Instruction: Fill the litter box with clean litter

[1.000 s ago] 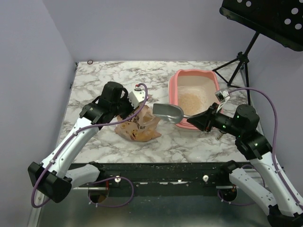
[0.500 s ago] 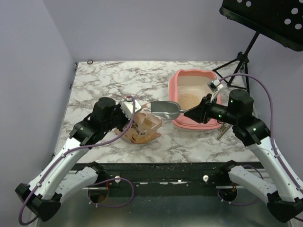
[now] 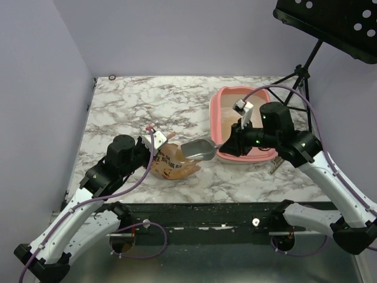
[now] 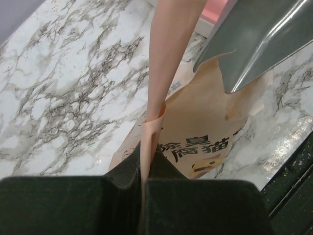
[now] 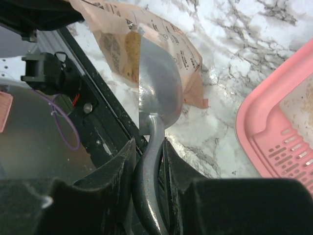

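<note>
Right gripper (image 5: pixel 149 147) clamped on scoop (image 5: pixel 159 83) handle; left gripper (image 4: pixel 144 169) pinching 1 edge of bag (image 4: pixel 205 117) mouth.
Scoop tip at the bag opening, no load visible. Litter box (image 3: pixel 214 115), right of bag, holds a partial layer of litter (image 3: pixel 227 121). Risk: thin paper edge could slip or tear, collapsing the mouth; scoop may spill granules onto table (image 3: pixel 129 100).

Top view high behind, facing down, wrist views close, all sharing the bag (image 3: pixel 172 163)
</note>
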`<action>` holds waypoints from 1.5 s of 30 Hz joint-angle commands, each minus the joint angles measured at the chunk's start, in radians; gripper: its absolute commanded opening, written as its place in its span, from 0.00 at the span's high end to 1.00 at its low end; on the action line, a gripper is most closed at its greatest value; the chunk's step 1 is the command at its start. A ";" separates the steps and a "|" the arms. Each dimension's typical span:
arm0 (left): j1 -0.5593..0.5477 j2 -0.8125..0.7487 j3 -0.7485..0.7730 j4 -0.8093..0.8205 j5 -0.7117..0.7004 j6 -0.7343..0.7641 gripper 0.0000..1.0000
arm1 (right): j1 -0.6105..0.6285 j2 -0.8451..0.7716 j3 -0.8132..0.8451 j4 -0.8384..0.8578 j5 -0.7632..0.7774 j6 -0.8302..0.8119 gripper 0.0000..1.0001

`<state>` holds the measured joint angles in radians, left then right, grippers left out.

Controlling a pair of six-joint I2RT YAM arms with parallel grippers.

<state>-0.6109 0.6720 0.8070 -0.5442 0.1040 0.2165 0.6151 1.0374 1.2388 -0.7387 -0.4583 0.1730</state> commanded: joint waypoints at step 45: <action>-0.059 -0.014 -0.146 0.431 0.042 -0.305 1.00 | 0.221 0.722 0.608 -0.515 0.411 0.131 1.00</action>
<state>-0.6518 0.6819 0.6460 -0.2256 0.1448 -0.0628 0.8474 1.7008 1.8580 -1.1687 -0.0891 0.3012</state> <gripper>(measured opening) 0.025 0.324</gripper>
